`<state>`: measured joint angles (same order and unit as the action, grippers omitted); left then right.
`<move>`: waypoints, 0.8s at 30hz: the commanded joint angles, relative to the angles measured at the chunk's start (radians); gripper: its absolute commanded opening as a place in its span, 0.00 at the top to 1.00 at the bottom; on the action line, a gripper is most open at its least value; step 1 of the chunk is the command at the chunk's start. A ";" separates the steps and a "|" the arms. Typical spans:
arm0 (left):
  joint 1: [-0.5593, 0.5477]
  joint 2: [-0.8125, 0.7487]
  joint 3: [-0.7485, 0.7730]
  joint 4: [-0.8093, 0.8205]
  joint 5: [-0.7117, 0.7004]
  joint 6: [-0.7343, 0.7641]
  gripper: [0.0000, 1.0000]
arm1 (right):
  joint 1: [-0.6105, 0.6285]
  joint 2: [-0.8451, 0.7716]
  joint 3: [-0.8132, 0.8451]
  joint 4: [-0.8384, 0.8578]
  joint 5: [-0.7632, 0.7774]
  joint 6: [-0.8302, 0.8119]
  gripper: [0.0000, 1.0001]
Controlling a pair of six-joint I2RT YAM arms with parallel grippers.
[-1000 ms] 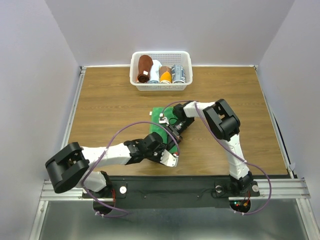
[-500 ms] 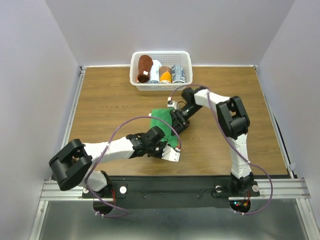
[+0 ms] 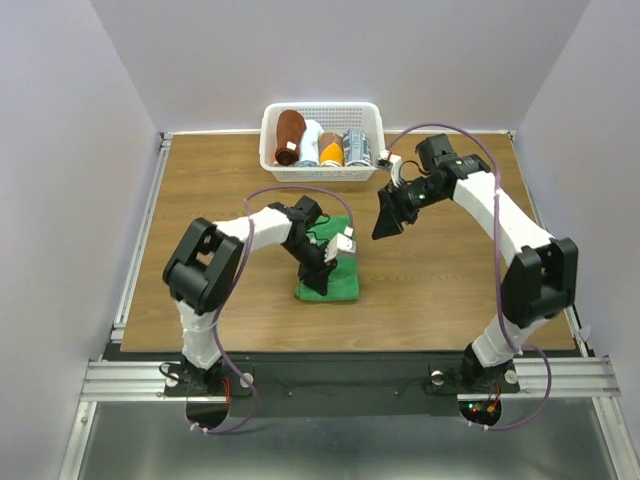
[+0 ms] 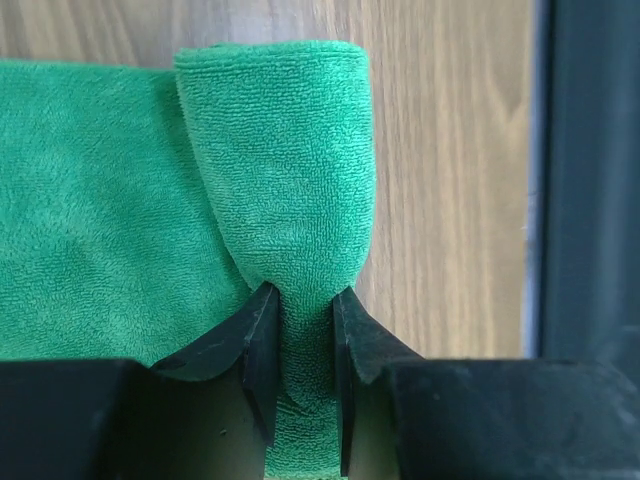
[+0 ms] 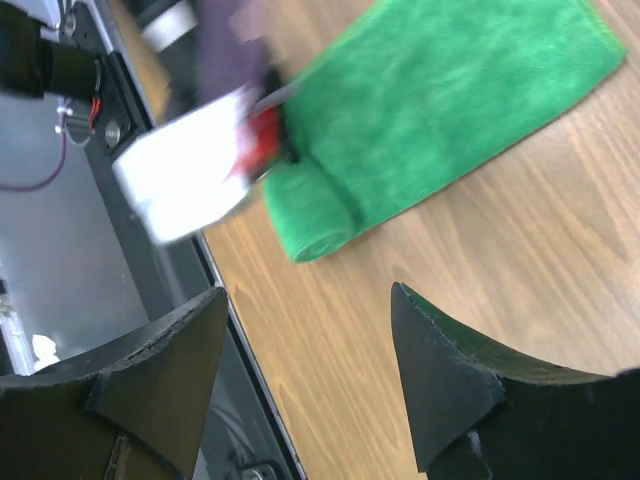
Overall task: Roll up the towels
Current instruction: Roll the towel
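The green towel (image 3: 335, 262) lies on the table's middle, its near edge curled into a short roll (image 4: 280, 170). My left gripper (image 4: 300, 295) is shut on the end of that roll, and cloth fills the gap between its fingers (image 3: 318, 278). To the right of the towel, my right gripper (image 3: 385, 215) hangs above the wood. It is open and empty (image 5: 306, 292), and its view takes in the towel (image 5: 440, 110). The reddish-brown towel (image 3: 289, 135) stands rolled in the basket.
A white basket (image 3: 320, 173) at the back centre also holds a white roll (image 3: 311, 142), an orange roll (image 3: 331, 150) and a grey-patterned roll (image 3: 357, 148). A black rail (image 4: 590, 180) runs along the table's near edge, close to the roll.
My right gripper let go of the green towel, opened and drew back to the right. My left arm swung round to the towel's left, and its gripper closed on the rolled edge.
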<state>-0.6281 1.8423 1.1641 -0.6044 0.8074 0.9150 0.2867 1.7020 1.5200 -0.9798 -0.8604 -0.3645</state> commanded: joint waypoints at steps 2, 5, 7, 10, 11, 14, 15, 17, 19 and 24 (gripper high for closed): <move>0.088 0.233 0.117 -0.264 0.085 0.082 0.95 | 0.034 -0.119 -0.084 0.073 0.056 -0.051 0.29; 0.126 0.337 0.213 -0.349 0.101 0.100 0.94 | 0.182 -0.154 -0.139 0.127 0.177 -0.059 0.29; 0.140 0.401 0.282 -0.391 0.107 0.122 0.93 | 0.259 -0.168 -0.184 0.180 0.307 -0.051 0.29; 0.159 0.457 0.351 -0.440 0.099 0.134 0.92 | 0.396 -0.171 -0.260 0.301 0.457 -0.050 0.29; 0.163 0.468 0.367 -0.449 0.093 0.139 0.92 | 0.423 -0.170 -0.282 0.367 0.492 -0.054 0.29; 0.169 0.500 0.404 -0.463 0.081 0.136 0.91 | 0.525 -0.154 -0.357 0.505 0.628 -0.089 0.29; 0.174 0.505 0.411 -0.468 0.078 0.134 0.91 | 0.569 -0.142 -0.389 0.538 0.662 -0.100 0.28; 0.177 0.518 0.425 -0.471 0.076 0.134 0.90 | 0.611 -0.122 -0.408 0.610 0.753 -0.134 0.28; 0.179 0.531 0.431 -0.472 0.076 0.134 0.89 | 0.649 -0.099 -0.437 0.653 0.799 -0.154 0.28; 0.180 0.538 0.436 -0.468 0.084 0.134 0.88 | 0.697 -0.056 -0.486 0.768 0.837 -0.192 0.27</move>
<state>-0.4625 2.3215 1.6058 -1.1709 1.1255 0.9745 0.9585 1.6295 1.0546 -0.3725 -0.1162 -0.5053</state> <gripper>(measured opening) 0.313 0.729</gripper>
